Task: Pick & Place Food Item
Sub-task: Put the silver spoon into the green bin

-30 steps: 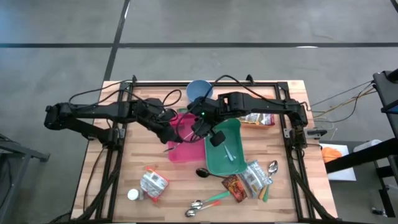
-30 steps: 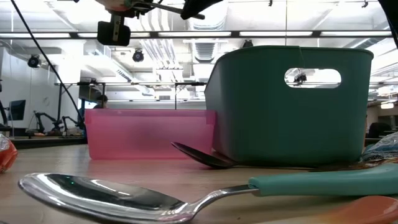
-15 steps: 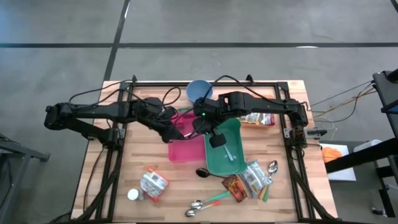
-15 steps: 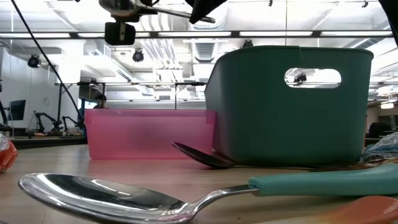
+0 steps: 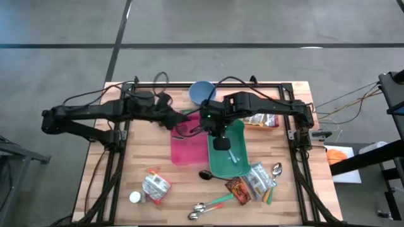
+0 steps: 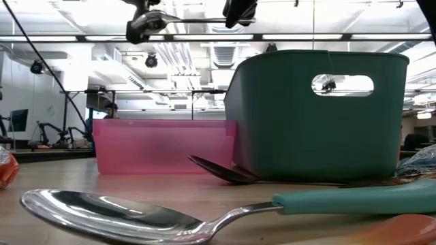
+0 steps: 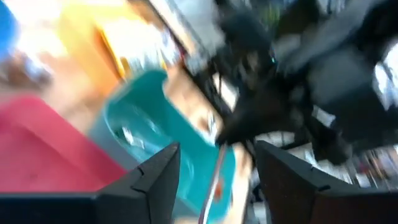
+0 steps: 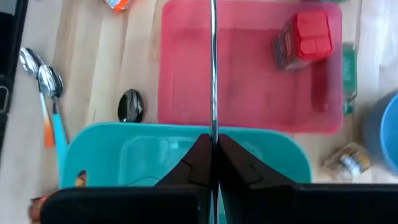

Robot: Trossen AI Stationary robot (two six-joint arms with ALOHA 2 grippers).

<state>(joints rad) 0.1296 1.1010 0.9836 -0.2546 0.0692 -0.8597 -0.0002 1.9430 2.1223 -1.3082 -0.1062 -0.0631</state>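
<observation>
Right tool [image 8: 212, 163]: fingers pressed together, pinching a thin metal utensil handle [image 8: 212, 68], frame centre, above the seam between pink bin [image 8: 249, 112] and teal bin [image 8: 124, 149]. Left tool [image 7: 214, 171]: fingers spread, empty, over the pink bin. Food item: red carton [image 8: 303, 38], upper right inside the pink bin. Bench [image 5: 139, 164]: spoons, packets.

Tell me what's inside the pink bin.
The pink bin holds one red packet near a corner. A thin metal handle, clamped in the right gripper, hides a strip of the bin's floor.

robot lab: ceiling strip lights [image 6: 286, 36]
</observation>
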